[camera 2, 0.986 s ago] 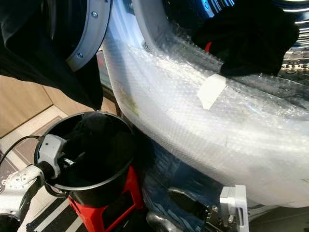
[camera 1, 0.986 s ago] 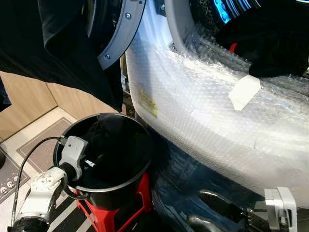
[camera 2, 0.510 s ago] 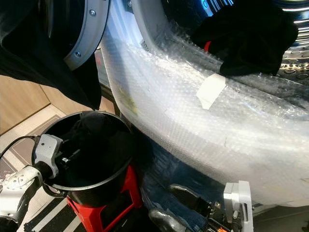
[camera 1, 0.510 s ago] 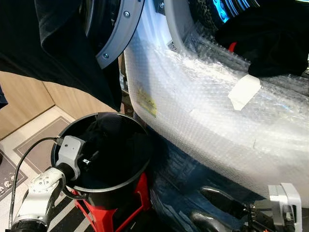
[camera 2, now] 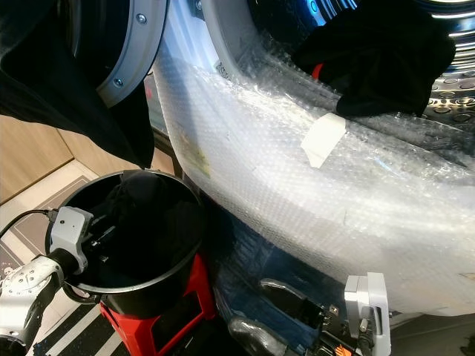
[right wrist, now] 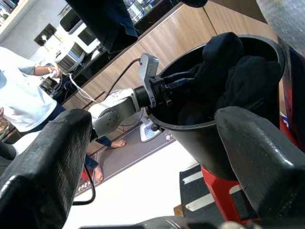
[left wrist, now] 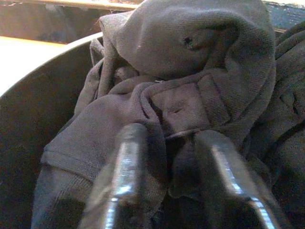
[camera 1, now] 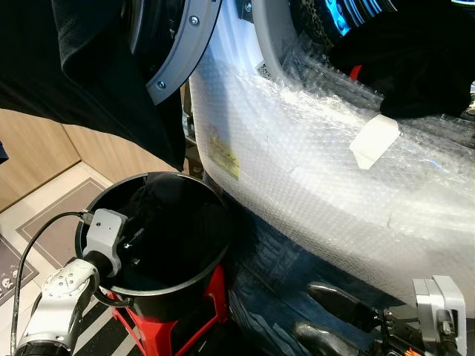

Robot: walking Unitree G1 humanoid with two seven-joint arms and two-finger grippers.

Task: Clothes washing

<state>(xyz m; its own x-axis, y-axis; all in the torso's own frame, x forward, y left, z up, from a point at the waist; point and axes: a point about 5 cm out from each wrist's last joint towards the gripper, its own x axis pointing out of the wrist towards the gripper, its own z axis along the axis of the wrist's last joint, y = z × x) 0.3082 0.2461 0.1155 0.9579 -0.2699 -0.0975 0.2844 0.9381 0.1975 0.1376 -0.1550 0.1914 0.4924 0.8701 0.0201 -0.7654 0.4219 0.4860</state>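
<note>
While dark clothes (left wrist: 190, 71) lie heaped inside the black bucket (camera 1: 215, 259), our left gripper (left wrist: 167, 157) reaches in over the bucket's near-left rim, and in the left wrist view we see its two fingers (left wrist: 126, 162) parted on either side of a fold of the grey-black fabric, the pads pressing into the cloth but not yet pinched together. We see the bucket perched on a red stool (camera 1: 211, 315), tucked just beside the lower front of the washer (camera 1: 312, 178), which is wrapped in bubble wrap with a strip of pale tape (camera 1: 375, 141) stuck near its top edge. Up at the washer's drum mouth, we spot another black garment (camera 2: 378, 59) draped over the lip. The open door (camera 1: 182, 52) hangs at the upper left, with more dark cloth (camera 1: 89, 81) hanging in front of it. Low at the bottom right, our right gripper (camera 1: 334, 319) hovers near the washer's base, fingers spread wide with nothing between them, well apart from the bucket. Through the right wrist view we catch a person (right wrist: 19, 100) in a white top standing by wooden cabinets (right wrist: 157, 43) in the background.
</note>
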